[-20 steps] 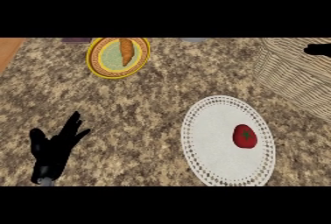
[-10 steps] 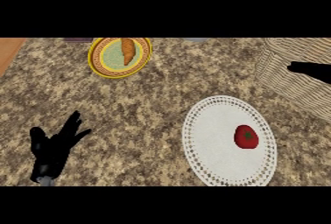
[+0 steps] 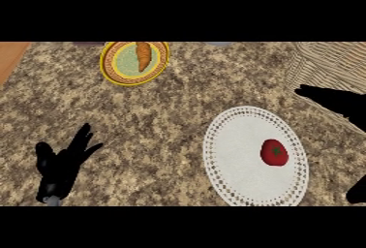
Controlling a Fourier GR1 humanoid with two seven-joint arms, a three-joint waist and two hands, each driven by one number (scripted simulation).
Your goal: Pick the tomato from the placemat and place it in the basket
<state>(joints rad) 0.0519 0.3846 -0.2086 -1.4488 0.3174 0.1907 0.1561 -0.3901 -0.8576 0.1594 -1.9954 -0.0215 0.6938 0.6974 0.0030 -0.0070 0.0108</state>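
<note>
The tomato point(image 3: 274, 152) lies on the placemat point(image 3: 243, 145), toward its 3 o'clock side. My right hand point(image 3: 336, 100) hangs at its 1 o'clock, fingers straight, over the basket point(image 3: 325, 63). My left hand point(image 3: 63, 162) rests open at 8 o'clock of the counter.

The right hand point(image 3: 336, 100) is moving in from the view's right edge, and it is the only thing changing place. A second ago only a small dark tip of it was showing high at the right, over the wicker basket point(image 3: 325, 65). Half a second ago it was showing lower on the basket's wall and reaching a little further left. Now it is showing larger again, lying across the basket's lower wall with its fingers pointing left, nearing the rim of the white placemat point(image 3: 236, 145) while staying apart from the tomato point(image 3: 274, 152). Another dark part of the right arm is now showing at the lower right edge.
</note>
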